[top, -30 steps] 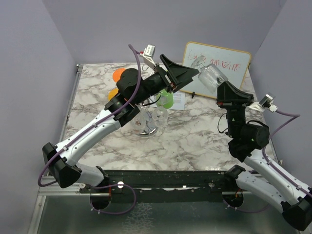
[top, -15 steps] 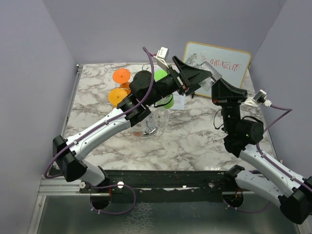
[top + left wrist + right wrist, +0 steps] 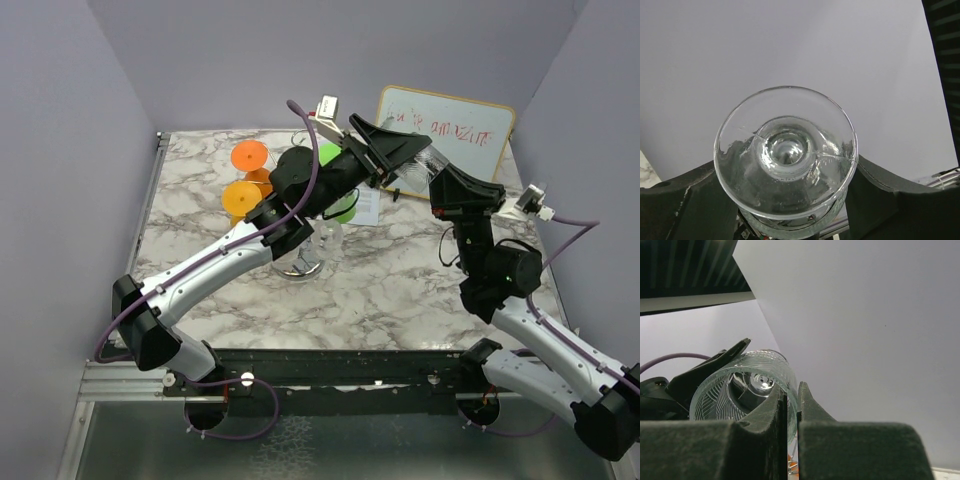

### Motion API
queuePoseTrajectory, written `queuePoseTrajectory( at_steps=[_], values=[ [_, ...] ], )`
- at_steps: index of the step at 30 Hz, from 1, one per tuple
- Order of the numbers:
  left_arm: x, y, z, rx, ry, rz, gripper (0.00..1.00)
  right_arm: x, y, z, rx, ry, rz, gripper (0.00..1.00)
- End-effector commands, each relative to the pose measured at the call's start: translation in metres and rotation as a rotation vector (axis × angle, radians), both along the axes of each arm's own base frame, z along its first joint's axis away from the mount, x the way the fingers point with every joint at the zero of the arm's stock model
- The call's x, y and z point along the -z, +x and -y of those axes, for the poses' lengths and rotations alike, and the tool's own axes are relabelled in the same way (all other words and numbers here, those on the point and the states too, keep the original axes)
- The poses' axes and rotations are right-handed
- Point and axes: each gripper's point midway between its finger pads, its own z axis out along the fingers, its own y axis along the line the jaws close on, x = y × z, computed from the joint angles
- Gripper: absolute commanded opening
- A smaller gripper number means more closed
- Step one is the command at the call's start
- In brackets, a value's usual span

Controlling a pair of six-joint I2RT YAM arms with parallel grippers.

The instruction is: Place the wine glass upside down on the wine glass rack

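While the glass (image 3: pixel 786 150) hangs above the tabletop (image 3: pixel 400 285) at the upper centre of the top view, the left claw (image 3: pixel 410 158) clamps its stem end and the right claw (image 3: pixel 788 412) pinches its rim wall. The rack (image 3: pixel 301 266) stands left of centre, partly hidden behind the left arm.

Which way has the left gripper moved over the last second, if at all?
Yes: the left gripper moved right, toward the whiteboard, now around the wine glass.
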Motion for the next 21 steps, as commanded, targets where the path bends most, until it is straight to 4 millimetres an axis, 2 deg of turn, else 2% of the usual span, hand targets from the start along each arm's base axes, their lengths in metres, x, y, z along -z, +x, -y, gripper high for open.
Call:
queuePoseTrajectory(
  at_steps=[1, 4, 9, 10, 13, 17, 21],
  values=[
    [-0.022, -0.007, -0.005, -0.038, 0.003, 0.153, 0.41, -0.01, -0.004, 0.005, -0.017, 0.036, -0.029, 0.08],
    [-0.021, -0.008, -0.01, -0.065, 0.022, 0.196, 0.36, -0.007, -0.001, 0.009, -0.015, 0.058, -0.072, 0.19],
    [-0.026, -0.01, -0.017, -0.1, 0.041, 0.271, 0.34, -0.003, -0.002, 0.011, -0.017, 0.055, -0.105, 0.54],
    [-0.027, -0.011, -0.018, -0.108, 0.048, 0.29, 0.34, -0.001, -0.003, 0.01, -0.019, 0.036, -0.11, 0.58],
    [-0.03, -0.01, -0.021, -0.141, 0.075, 0.351, 0.33, 0.01, -0.006, 0.01, 0.005, -0.034, -0.131, 0.63],
    [-0.032, -0.009, -0.026, -0.192, 0.121, 0.434, 0.33, 0.032, -0.007, 0.021, 0.03, -0.032, -0.219, 0.68],
    [-0.034, -0.009, -0.028, -0.223, 0.164, 0.514, 0.33, 0.04, -0.018, 0.031, 0.034, -0.034, -0.25, 0.7]
  ],
)
